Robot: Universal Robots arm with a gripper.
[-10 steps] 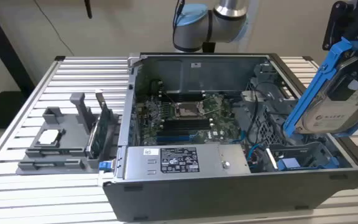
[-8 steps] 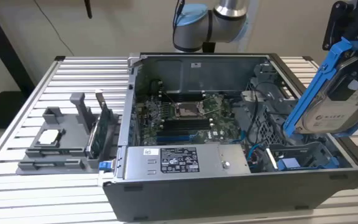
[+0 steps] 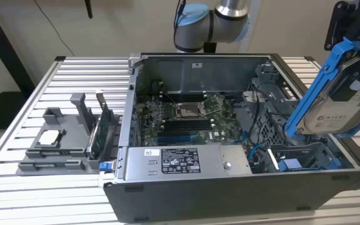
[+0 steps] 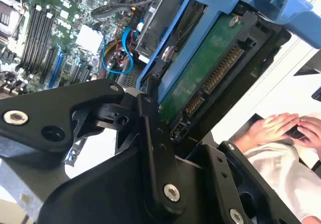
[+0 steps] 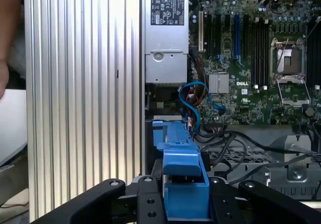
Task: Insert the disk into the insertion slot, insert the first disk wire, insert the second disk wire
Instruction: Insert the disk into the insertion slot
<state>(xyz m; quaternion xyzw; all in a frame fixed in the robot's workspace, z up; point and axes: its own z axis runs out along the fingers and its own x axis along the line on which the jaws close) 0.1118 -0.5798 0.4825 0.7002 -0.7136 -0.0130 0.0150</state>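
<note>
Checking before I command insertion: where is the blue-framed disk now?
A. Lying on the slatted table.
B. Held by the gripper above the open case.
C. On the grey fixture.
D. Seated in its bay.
B: the gripper clamps the disk by its blue carrier, tilted above the computer case.

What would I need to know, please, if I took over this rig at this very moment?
Gripper: shut on the disk, gripping its blue carrier. The disk hangs tilted above the computer case, at the exterior view's right.
Insertion slot: inside the case, below the disk; the disk is not in it.
Done: the disk is grasped and held off the table.
Left: disk into the slot, then both disk wires; none of these is done yet.
Note: a person's hands appear beyond the disk in the second wrist view.
</note>
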